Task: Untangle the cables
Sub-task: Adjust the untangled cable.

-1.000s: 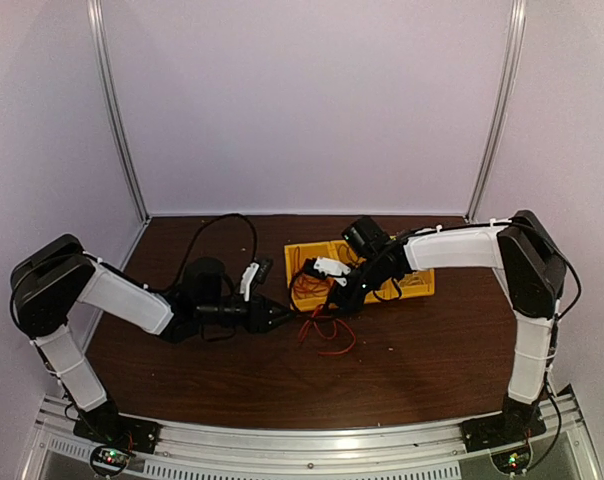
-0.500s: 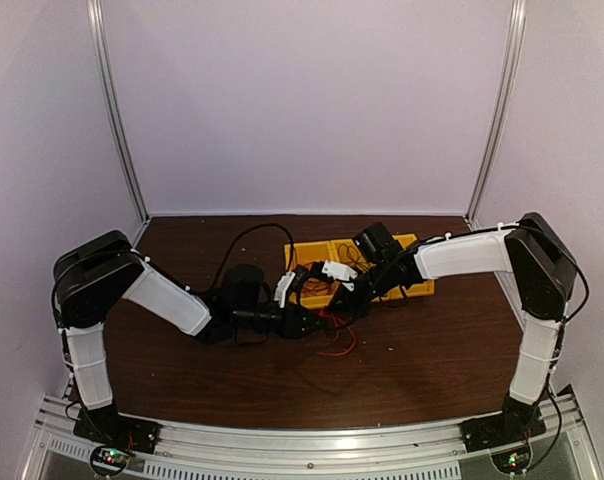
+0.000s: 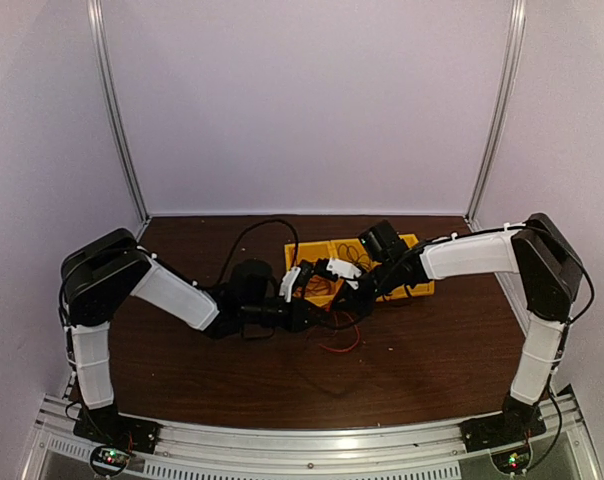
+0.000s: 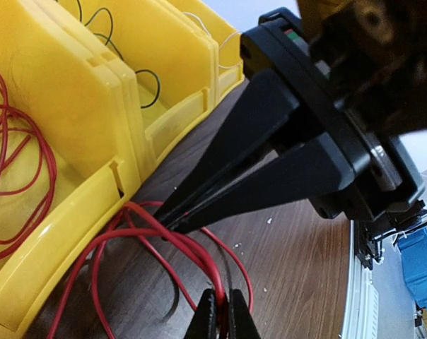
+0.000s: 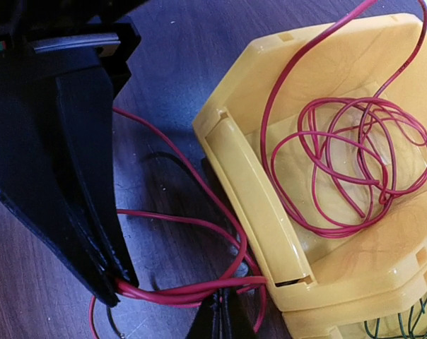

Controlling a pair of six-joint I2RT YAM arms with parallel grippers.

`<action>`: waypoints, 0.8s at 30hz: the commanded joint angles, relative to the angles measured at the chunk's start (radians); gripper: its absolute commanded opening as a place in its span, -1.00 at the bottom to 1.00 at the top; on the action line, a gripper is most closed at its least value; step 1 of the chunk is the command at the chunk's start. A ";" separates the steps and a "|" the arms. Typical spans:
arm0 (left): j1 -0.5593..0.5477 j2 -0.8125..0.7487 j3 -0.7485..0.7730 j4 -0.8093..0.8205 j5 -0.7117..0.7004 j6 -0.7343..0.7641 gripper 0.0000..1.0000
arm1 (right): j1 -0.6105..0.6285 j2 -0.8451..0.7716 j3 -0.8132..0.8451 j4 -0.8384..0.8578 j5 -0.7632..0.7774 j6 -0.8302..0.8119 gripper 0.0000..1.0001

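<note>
Where the red cable (image 5: pixel 192 289) leaves the yellow bin (image 5: pixel 249 205), left and right jaws look clamped on it.

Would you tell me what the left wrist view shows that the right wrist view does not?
Only the left wrist view shows the white cable in the farthest yellow bin and the rail at the edge of the table. Only the right wrist view shows the whole coil of the red cable lying in the near bin. Both show the left claw and the right claw shut on red strands over the table, plus part of the black cable.
</note>
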 commanded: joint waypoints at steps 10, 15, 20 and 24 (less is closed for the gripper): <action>-0.002 -0.066 -0.128 0.241 0.098 0.014 -1.00 | -0.030 -0.062 -0.028 -0.002 -0.109 0.001 -0.32; -0.002 -0.081 -0.147 0.280 0.112 0.012 -1.00 | -0.030 -0.046 -0.018 -0.030 -0.160 -0.025 -0.32; -0.002 -0.088 -0.159 0.308 0.140 0.010 -1.00 | -0.030 -0.039 -0.025 -0.034 -0.186 -0.042 -0.34; -0.002 -0.089 -0.165 0.324 0.145 0.005 -1.00 | -0.031 -0.035 -0.021 -0.038 -0.199 -0.045 -0.57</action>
